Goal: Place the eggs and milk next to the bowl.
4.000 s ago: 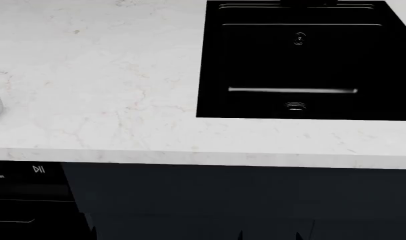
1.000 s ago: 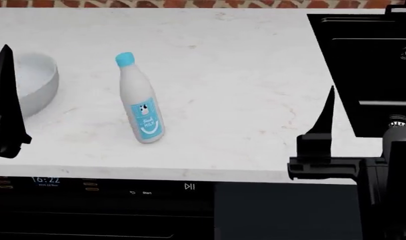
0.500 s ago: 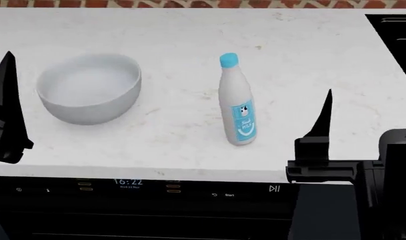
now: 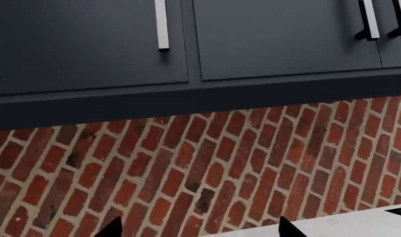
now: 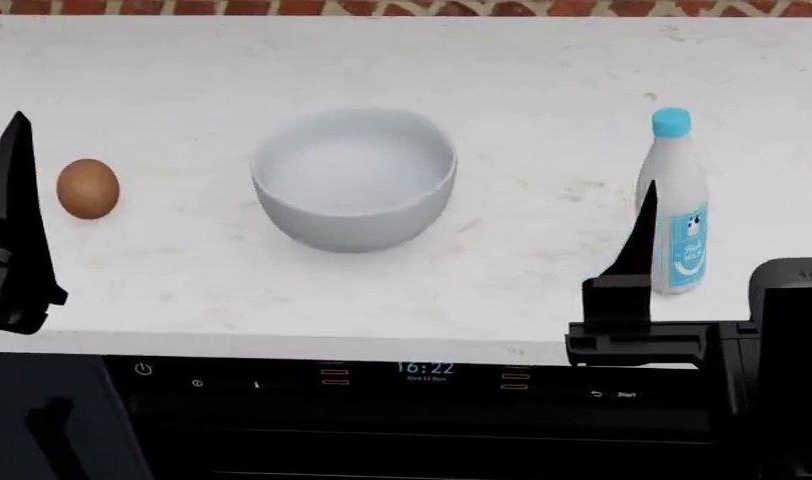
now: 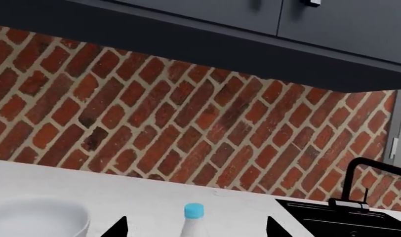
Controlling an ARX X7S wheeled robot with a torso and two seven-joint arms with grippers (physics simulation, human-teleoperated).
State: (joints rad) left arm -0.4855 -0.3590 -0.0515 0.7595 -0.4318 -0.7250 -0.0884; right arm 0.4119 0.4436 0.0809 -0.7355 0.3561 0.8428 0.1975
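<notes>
With both the left gripper (image 4: 197, 229) and right gripper (image 6: 197, 227) spread wide and empty, the upright milk (image 5: 677, 200) right of the bowl (image 5: 354, 177) could be toppled, or the egg (image 5: 87, 188) left of it set rolling, if nudged

Your left gripper (image 5: 13, 225) and right gripper (image 5: 733, 270) are both hovering at the near edge, fingers pointing forward, spread apart and holding nothing.
</notes>
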